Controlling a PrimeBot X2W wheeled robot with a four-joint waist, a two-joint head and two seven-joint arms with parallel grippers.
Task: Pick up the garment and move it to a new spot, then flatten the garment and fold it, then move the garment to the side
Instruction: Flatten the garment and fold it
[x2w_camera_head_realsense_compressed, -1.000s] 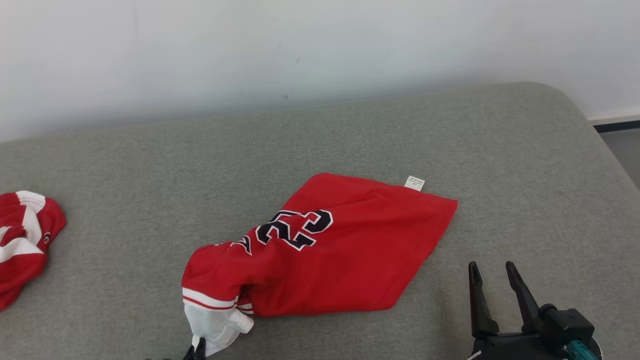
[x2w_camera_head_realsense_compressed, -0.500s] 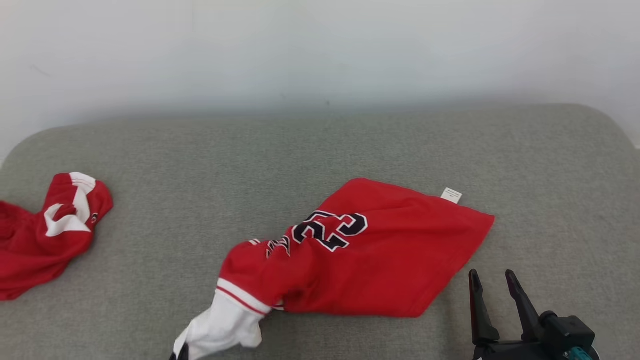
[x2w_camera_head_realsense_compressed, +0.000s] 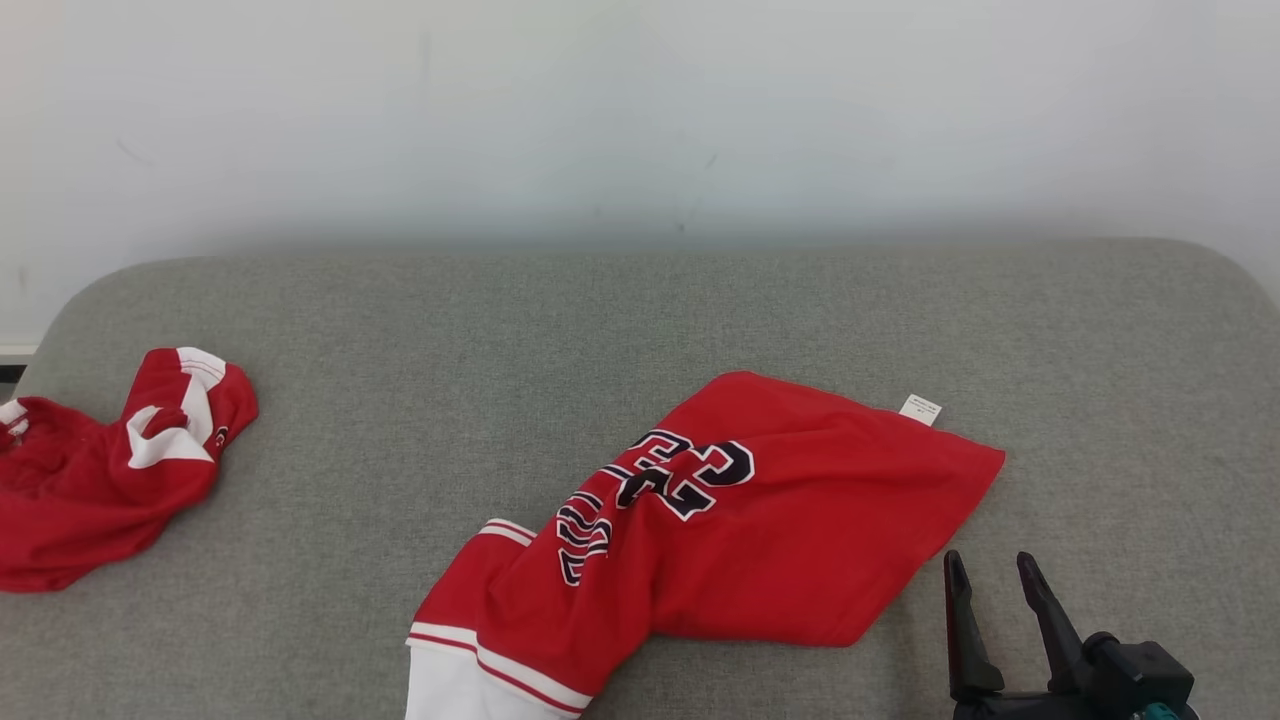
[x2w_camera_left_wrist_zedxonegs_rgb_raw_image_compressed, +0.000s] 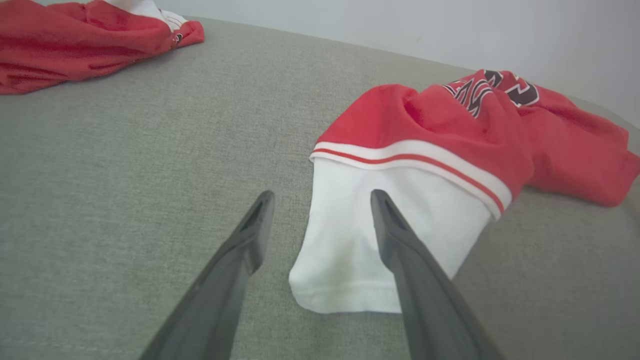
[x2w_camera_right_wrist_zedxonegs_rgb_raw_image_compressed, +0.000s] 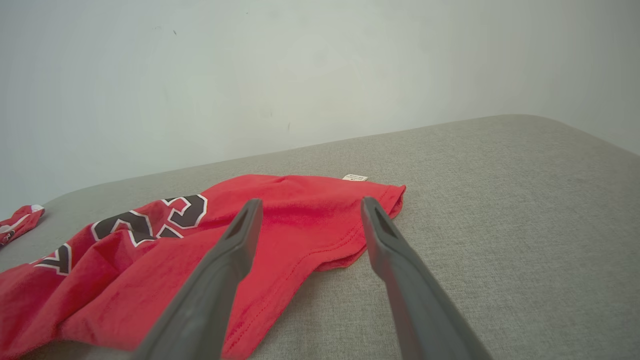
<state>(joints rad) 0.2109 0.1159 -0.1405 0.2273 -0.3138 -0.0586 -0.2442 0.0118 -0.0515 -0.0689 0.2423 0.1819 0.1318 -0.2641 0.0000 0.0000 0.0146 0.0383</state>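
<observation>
Between the spread fingers of the left gripper (x2w_camera_left_wrist_zedxonegs_rgb_raw_image_compressed: 322, 199) lies the end of the white sleeve (x2w_camera_left_wrist_zedxonegs_rgb_raw_image_compressed: 370, 235), slack on the grey couch (x2w_camera_head_realsense_compressed: 600, 320). The jaws stand wide and clamp nothing, though one finger crosses in front of the cloth in the left wrist view. Beyond the sleeve the red garment (x2w_camera_head_realsense_compressed: 760, 540) sprawls half rumpled, its number uppermost and a small label (x2w_camera_head_realsense_compressed: 920, 409) at its far edge. Just beside its near right corner the right gripper (x2w_camera_head_realsense_compressed: 988, 565) hovers, equally wide and empty. Well apart to the left sits a second red garment (x2w_camera_head_realsense_compressed: 100, 490). The red garment looks light, limp and quick to bunch, so a pinch at a hem corner or the sleeve cuff seems the best hold. A grip mid-panel would probably only gather folds.
</observation>
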